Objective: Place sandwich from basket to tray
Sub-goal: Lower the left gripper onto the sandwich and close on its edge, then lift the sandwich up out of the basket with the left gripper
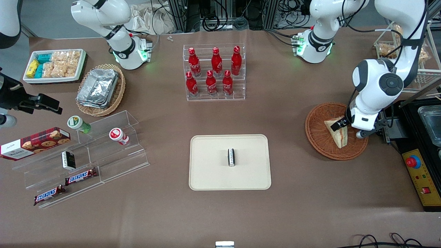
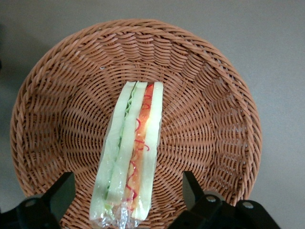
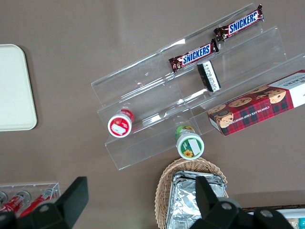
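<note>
The sandwich (image 2: 131,157), wrapped in clear film, stands on edge in the round reddish-brown wicker basket (image 2: 209,119), its red and green filling facing the wrist camera. My left gripper (image 2: 126,191) is open and still above the sandwich's wrapped end, with a gap between each black finger (image 2: 191,187) and the bread. From the front, the gripper (image 1: 339,125) is low over the sandwich (image 1: 337,135) in the basket (image 1: 315,136) toward the working arm's end. The beige tray (image 1: 210,175) lies mid-table, nearer the front camera.
A small black-and-white packet (image 1: 231,157) lies on the tray. A clear rack of red bottles (image 1: 214,71) stands farther from the camera than the tray. A control box with a red button (image 1: 418,175) sits beside the basket at the table's end.
</note>
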Controlling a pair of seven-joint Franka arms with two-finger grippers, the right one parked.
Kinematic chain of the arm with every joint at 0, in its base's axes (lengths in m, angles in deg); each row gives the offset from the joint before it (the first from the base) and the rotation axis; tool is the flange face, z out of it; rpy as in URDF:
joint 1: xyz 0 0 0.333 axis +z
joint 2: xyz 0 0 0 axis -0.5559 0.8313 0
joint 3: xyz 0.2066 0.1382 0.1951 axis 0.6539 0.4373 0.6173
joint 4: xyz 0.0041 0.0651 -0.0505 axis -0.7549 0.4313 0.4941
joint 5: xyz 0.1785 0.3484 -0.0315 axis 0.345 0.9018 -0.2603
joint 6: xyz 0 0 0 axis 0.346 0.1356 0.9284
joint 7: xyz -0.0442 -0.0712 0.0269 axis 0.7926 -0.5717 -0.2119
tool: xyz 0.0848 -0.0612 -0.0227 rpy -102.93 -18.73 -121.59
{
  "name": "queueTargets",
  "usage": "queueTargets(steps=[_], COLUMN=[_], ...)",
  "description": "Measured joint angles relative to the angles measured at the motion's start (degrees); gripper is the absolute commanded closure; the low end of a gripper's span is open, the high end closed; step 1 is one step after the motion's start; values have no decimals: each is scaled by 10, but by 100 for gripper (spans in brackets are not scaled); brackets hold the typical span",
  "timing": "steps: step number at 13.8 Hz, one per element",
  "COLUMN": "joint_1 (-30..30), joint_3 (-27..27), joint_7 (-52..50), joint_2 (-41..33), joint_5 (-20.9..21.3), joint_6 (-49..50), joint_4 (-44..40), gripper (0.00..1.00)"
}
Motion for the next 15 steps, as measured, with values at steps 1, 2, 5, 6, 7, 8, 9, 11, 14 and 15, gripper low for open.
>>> queueTargets(steps=[1,2,5,6,7,8,9,11,14,15], joint_1=[0,0,0,0,0,0,0,0,0,0], joint_3=[0,0,0,0,0,0,0,0,0,-1], joint_7=[-7,-16,-29,-30,-31,-31,-32,-32,-32,-32], joint_2=[4,8,24,29,34,39,43,45,42,39], joint_5=[0,0,0,0,0,0,0,0,0,0], joint_6=[-2,-4,-18,-21,-24,-28,-31,-33,-34,-35], joint_4=[1,2,4,4,4,4,4,4,3,0], gripper=[0,0,0,9,31,63,89,100,100,100])
